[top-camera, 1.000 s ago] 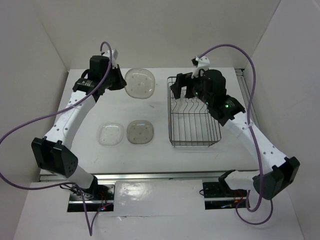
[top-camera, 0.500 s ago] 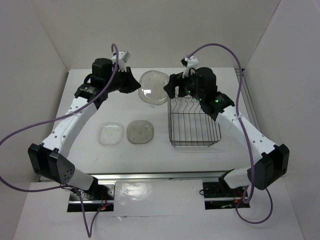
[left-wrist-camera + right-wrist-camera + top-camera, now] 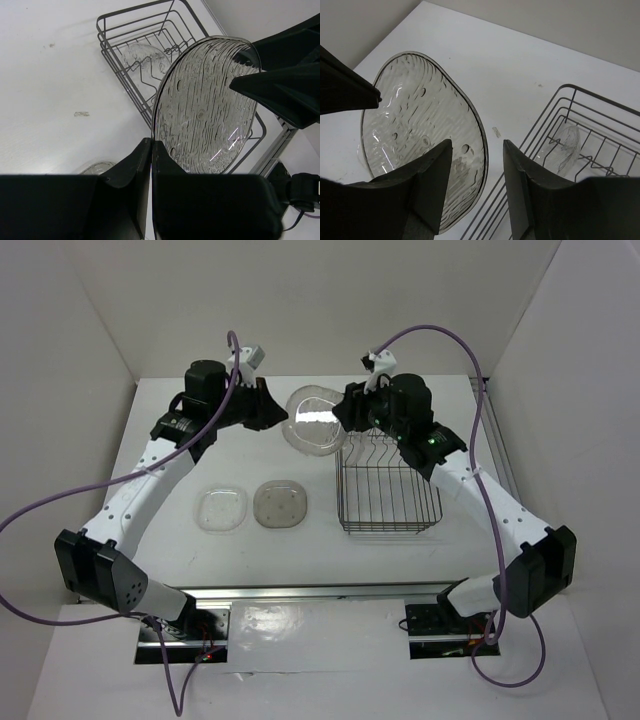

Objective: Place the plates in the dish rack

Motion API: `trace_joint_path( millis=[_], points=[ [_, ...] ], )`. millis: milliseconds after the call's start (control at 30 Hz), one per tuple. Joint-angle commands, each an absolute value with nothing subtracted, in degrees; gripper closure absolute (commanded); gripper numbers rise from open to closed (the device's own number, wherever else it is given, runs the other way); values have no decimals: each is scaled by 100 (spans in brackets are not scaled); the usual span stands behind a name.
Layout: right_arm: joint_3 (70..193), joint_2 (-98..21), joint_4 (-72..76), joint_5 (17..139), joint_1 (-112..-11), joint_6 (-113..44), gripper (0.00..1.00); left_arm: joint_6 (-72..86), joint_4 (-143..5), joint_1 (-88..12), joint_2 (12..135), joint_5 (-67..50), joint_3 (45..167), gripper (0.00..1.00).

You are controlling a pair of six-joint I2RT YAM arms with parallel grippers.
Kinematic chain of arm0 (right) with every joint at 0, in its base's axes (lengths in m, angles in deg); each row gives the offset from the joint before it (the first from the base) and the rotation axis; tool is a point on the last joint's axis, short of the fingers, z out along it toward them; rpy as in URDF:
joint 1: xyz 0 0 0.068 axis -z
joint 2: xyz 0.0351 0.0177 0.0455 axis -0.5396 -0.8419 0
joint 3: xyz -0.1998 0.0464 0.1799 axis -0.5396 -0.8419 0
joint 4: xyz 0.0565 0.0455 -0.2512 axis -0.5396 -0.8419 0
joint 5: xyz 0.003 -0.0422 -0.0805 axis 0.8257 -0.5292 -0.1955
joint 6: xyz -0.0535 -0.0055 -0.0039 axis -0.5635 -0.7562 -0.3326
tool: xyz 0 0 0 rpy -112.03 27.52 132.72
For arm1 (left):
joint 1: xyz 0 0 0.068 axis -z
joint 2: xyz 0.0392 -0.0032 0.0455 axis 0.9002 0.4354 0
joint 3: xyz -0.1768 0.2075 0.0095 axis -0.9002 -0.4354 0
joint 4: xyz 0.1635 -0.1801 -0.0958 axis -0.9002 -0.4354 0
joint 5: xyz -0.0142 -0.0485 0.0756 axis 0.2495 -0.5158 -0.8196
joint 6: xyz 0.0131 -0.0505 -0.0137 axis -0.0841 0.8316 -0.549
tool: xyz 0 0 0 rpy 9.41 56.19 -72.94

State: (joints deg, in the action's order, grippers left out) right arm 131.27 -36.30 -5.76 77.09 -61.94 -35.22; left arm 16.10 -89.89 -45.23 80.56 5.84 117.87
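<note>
A clear ribbed plate (image 3: 315,420) hangs tilted above the table, just left of the dish rack (image 3: 388,485). My left gripper (image 3: 275,412) is shut on its left rim; in the left wrist view the jaws (image 3: 151,145) pinch the edge of this plate (image 3: 205,105). My right gripper (image 3: 345,410) stands open astride the opposite rim, which passes through the gap between its fingers (image 3: 477,145) without being clamped. Another clear plate (image 3: 562,147) stands among the tines of the rack (image 3: 600,130). A clear plate (image 3: 221,509) and a greyish-tan plate (image 3: 280,504) lie flat on the table.
The white table (image 3: 200,460) is walled in by white panels at the back and both sides. Purple cables loop over both arms. The rack's near half holds bare tines.
My left arm has swung right with the plate. The right gripper has moved left from above the rack to the plate's rim, and its jaws have narrowed.
</note>
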Motion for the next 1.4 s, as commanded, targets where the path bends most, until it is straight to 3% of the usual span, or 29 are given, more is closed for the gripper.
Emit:
trace_joint_path(
  millis=[0, 100, 133, 200, 267, 400, 500, 533, 567, 833, 1033, 1367],
  points=[
    [13144, -3677, -192, 7747, -6228, -3568, 48, 1602, -8520, -4503, 7791, 797, 11760, 100],
    [13144, -3677, -192, 7747, -6228, -3515, 61, 1602, -8519, -4503, 7791, 797, 11760, 100],
    [13144, -3677, -192, 7747, -6228, -3515, 74, 1602, -8519, -4503, 7791, 797, 11760, 100],
    [13144, -3677, -192, 7616, -6228, -3515, 80, 1663, -8519, -4503, 7791, 726, 11760, 100],
    [13144, -3677, -254, 7545, -6228, -3515, 96, 1664, -8519, -4503, 7791, 674, 11760, 100],
    [13206, -3677, -315, 7326, -6228, -3463, 100, 1664, -8642, -4503, 7896, 455, 11874, 97],
    [13206, -3677, -315, 7159, -6228, -3410, 100, 1664, -8774, -4503, 7949, 314, 11927, 58],
    [13206, -3677, -315, 7080, -6228, -3410, 100, 1664, -8774, -4503, 7897, 157, 11927, 40],
    [13258, -3677, -315, 6879, -6228, -3410, 100, 1725, -8774, -4503, 7818, 68, 11875, 0],
    [13259, -3466, -438, 4639, -6228, -3586, 100, 2015, -9089, -4616, 7685, -872, 11935, 0],
    [13364, -3352, -920, 2776, -6175, -3797, 100, 2182, -9951, -4950, 8432, -1848, 12532, 0],
    [13083, -3554, -1045, 1779, -5832, -3920, 100, 2068, -10355, -5206, 9038, -2086, 12823, 0]
  ],
)
